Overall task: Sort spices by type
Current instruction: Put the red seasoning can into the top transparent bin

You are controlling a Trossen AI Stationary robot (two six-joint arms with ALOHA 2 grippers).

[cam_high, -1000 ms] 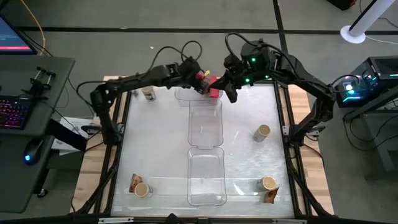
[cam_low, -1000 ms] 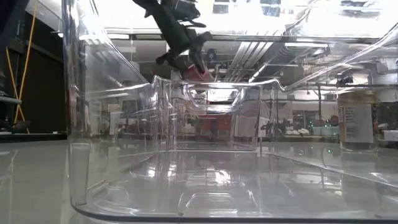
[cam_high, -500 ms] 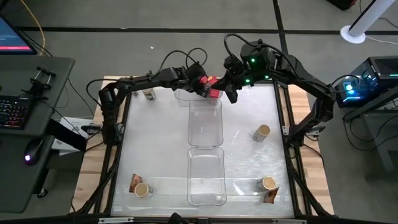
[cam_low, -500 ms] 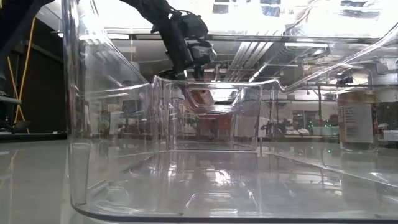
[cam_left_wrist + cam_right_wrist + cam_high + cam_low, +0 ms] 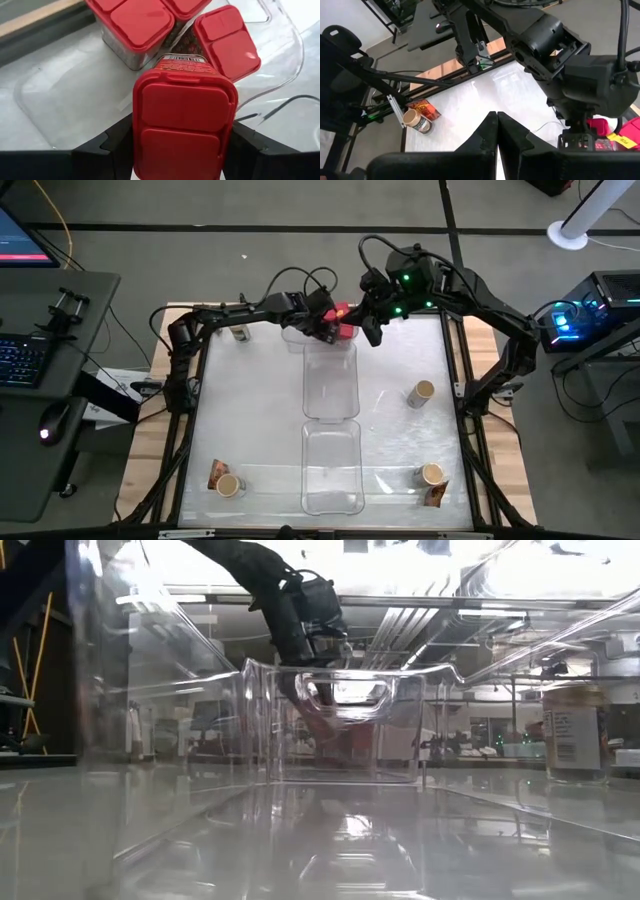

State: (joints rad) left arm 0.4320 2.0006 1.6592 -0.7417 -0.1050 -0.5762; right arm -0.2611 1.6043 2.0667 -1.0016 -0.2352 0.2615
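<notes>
Jaws of the left gripper [image 5: 182,150] clasp a red container [image 5: 184,125]; the right gripper [image 5: 497,131] is closed. The left wrist view alone shows three more red containers [image 5: 227,40]; the high view shows four jars [image 5: 423,392] and two packets [image 5: 435,496].

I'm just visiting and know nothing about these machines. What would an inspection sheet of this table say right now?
Surface: white table, three clear trays in a row.
Job's things: red containers in the far tray; tan-topped jars and packets scattered near edges and corners.
Clutter: nothing seen.
Grippers: left gripper holds a red container over the far tray; right gripper shut, empty, beside it.
Cables: black loops on both arms.
Surroundings: desk with keyboard and mouse.
</notes>
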